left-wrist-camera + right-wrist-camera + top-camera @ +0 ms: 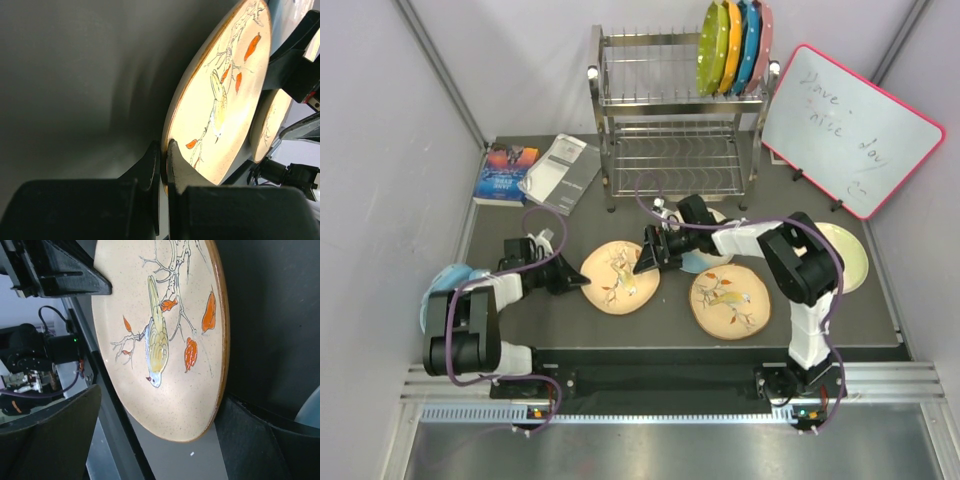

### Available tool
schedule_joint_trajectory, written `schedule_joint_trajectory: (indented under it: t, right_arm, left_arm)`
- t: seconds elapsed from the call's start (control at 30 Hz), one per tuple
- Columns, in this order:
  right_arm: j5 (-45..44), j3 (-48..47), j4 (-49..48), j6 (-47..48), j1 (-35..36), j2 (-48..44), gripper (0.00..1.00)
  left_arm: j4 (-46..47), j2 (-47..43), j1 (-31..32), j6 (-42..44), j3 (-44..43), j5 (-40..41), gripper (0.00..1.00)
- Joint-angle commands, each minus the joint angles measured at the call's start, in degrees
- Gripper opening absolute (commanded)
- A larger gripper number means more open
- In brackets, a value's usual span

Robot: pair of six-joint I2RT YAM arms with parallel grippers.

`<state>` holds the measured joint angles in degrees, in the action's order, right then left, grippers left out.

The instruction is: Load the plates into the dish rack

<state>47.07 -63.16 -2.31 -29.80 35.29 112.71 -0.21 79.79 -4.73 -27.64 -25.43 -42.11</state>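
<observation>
A tan-peach plate (620,277) with a bird motif lies left of centre. My left gripper (582,280) is shut on its left rim; in the left wrist view the fingertips (170,155) pinch the plate's (225,95) edge. My right gripper (645,262) is open at the plate's right rim; in the right wrist view the plate (160,340) sits between the wide-apart fingers (50,435). A second tan-peach plate (730,300) lies to the right. A white and light blue plate (705,262) is mostly hidden under the right arm. A cream-green plate (847,255) lies far right. The steel dish rack (675,120) stands at the back.
Several bright plates (735,45) stand in the rack's upper tier at the right. A book (507,170) and a booklet (560,172) lie back left. A pink-framed whiteboard (850,130) leans at the back right. A blue plate (445,290) lies by the left arm.
</observation>
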Motion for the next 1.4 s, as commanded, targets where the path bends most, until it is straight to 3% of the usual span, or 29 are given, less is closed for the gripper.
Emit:
schedule_joint_trajectory:
  t: [0.0,0.17,0.23,0.3,0.43,0.5,0.73,0.9,0.93,1.17,1.27,1.37]
  right_arm:
    - [7.32,1.97,-19.72,-7.25,2.50,1.29,0.87]
    - [13.22,6.64,-45.00,-23.24,2.94,3.30,0.80]
    - [13.92,6.56,-48.05,-24.86,3.56,4.54,0.74]
    - [13.49,5.51,-46.40,-22.94,4.43,4.37,0.71]
    - [10.59,1.46,-32.89,-12.67,6.37,3.49,0.71]
    - [9.02,0.67,-32.68,-12.91,6.63,3.57,0.70]
    - [5.14,-7.50,-13.45,-4.66,8.83,4.71,0.66]
    - [11.17,-7.08,-22.36,-11.48,9.45,7.34,0.63]
    - [12.51,-6.37,-32.40,-18.03,9.45,7.96,0.63]
    - [21.48,-8.82,-55.85,-35.13,12.25,14.64,0.59]
    - [23.07,-10.67,-56.06,-35.59,14.19,15.44,0.53]
    - [22.45,-11.72,-45.62,-28.40,14.90,14.83,0.53]
  left_arm:
    - [-1.01,1.86,1.13,2.50,-0.67,0.00,0.00]
    - [-0.76,4.67,1.13,2.50,-0.76,2.29,0.00]
    - [-0.50,5.55,1.13,2.24,-0.67,1.94,0.00]
    - [-0.23,6.34,1.22,2.06,-0.67,1.86,0.00]
    - [-0.23,6.61,2.18,1.89,-0.67,2.20,0.00]
    - [-0.32,6.17,2.36,2.32,-0.76,2.29,0.00]
    - [2.14,2.48,4.38,2.06,0.12,2.12,0.00]
    - [2.58,2.48,4.56,1.97,0.29,1.77,0.00]
    - [2.84,2.56,4.47,1.97,0.29,1.77,0.00]
    - [3.81,3.70,6.49,1.97,0.12,0.62,0.00]
    - [4.08,4.23,7.01,2.15,-0.06,0.27,0.00]
    - [4.60,4.59,7.11,1.97,0.03,-0.78,0.00]
